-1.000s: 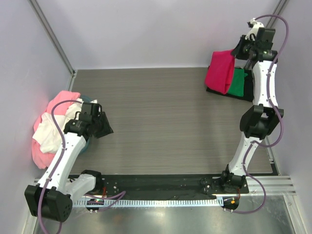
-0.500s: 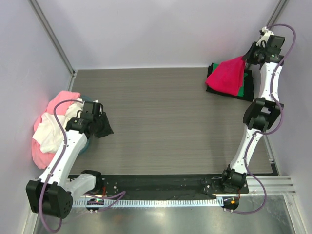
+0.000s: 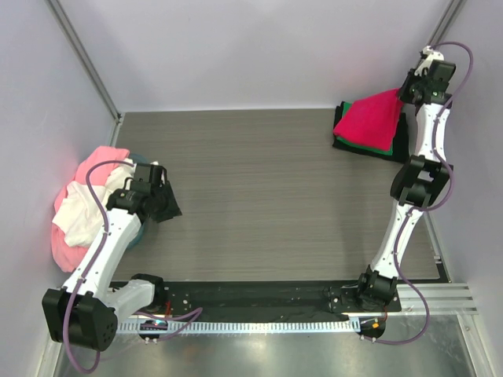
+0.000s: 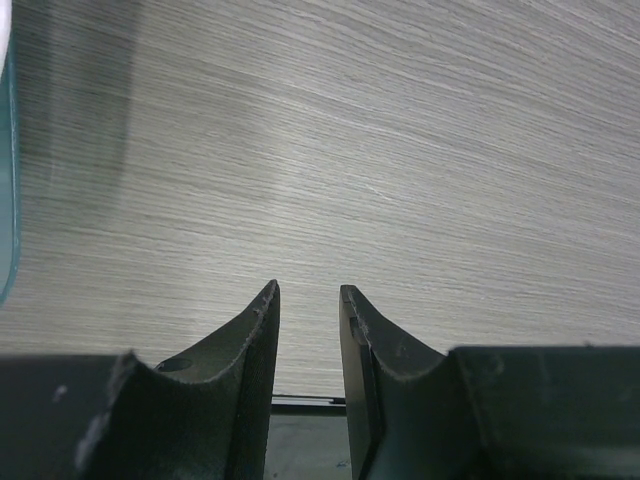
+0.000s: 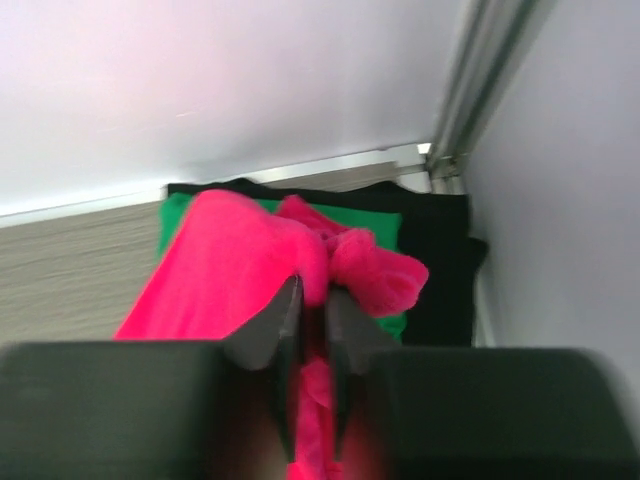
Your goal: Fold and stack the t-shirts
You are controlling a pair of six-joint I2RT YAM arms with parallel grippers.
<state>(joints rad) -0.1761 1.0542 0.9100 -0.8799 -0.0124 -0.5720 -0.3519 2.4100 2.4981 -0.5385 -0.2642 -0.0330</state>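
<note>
Upper right, three stacked: crimson t-shirt point(image 3: 376, 118) over green t-shirt point(image 5: 378, 222) over black t-shirt point(image 5: 440, 260). A heap point(image 3: 78, 204) lies at the left edge. The right arm is stretched far, right gripper point(image 5: 312, 292) clamped on the crimson one. The left gripper point(image 4: 308, 292) is slightly parted and empty, low over the table point(image 3: 259, 181).

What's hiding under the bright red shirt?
A green t-shirt, and a black t-shirt below that. Only their edges peek out; the red shirt covers the rest.
</note>
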